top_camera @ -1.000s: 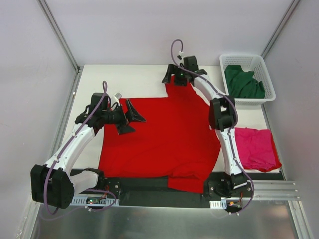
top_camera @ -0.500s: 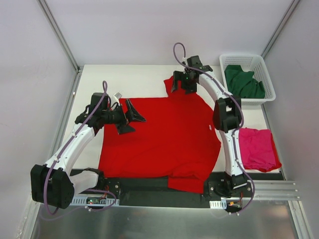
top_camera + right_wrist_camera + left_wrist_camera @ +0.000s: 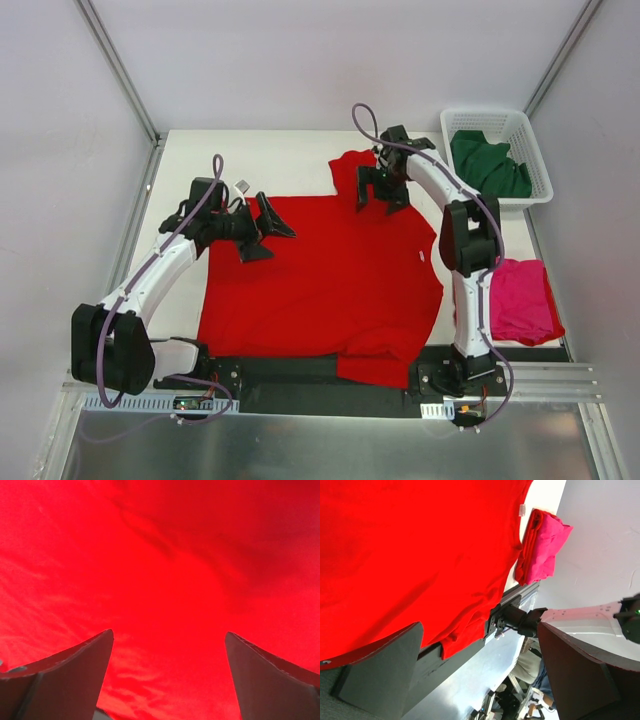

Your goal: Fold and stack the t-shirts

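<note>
White tabletop (image 3: 290,150): work surface, with both arms reaching in from the near edge.

Bright red cotton t-shirt (image 3: 330,280): spread flat at the centre, and its near edge hangs over the black base rail. It looks laid out ready for folding, with no fold made yet. The far corner beside the right arm is still rumpled, so I'd say it needs smoothing first.

White plastic lattice basket (image 3: 480,112): at the far right corner, off the fold area, probably the supply bin.

Magenta-pink t-shirt (image 3: 515,300): folded at the near right, just beside the red one. It reads as the start of the stack, parked clear of the working zone.

Dark green t-shirt (image 3: 487,165): crumpled inside the basket, so it's waiting its turn.

Left gripper (image 3: 281,246): fingers spread wide and holding nothing, above the red shirt's far left corner. Probably lined up for an edge grab.

Right gripper (image 3: 381,203): fingers also spread with nothing between them, pointing down at the red cloth near the rumpled far edge. The wrist view shows only red fabric between the fingers.
</note>
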Available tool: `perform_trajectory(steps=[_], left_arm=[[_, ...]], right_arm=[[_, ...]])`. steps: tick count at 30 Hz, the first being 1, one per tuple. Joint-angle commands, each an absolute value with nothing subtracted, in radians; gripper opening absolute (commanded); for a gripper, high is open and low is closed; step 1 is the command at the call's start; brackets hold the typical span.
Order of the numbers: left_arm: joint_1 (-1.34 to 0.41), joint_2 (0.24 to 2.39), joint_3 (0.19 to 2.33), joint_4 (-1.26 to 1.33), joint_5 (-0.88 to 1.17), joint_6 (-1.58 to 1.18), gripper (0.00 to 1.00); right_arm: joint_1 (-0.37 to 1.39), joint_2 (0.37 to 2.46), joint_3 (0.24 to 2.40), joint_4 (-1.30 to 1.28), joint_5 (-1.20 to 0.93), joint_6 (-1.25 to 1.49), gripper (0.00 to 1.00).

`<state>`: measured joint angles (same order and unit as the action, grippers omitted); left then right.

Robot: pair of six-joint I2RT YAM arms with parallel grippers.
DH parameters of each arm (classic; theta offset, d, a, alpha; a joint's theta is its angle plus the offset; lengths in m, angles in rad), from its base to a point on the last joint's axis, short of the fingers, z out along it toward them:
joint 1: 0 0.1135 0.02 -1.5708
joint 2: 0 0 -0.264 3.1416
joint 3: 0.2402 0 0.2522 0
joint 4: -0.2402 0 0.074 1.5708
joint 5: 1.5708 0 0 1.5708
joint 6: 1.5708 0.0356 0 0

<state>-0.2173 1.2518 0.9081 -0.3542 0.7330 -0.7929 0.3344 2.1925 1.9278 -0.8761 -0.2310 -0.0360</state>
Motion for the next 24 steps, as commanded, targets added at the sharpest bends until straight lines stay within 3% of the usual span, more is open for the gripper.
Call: perform_trajectory(steps=[1, 7, 24], left_arm=[[-0.227, 1.238, 0.953, -0.327, 0.769, -0.767, 0.99], [-0.229, 1.198, 0.914, -0.327, 0.762, -0.781, 0.99], [-0.229, 1.169, 0.879, -0.327, 0.750, -0.801, 0.99]], right_arm=[[0.330, 2.348, 2.109, -0.929, -0.198, -0.069, 0.96], [0.322, 2.473, 2.284, -0.983, -0.186, -0.071, 0.96], [0.170, 2.528, 2.379, -0.801, -0.224, -0.021, 0.96]])
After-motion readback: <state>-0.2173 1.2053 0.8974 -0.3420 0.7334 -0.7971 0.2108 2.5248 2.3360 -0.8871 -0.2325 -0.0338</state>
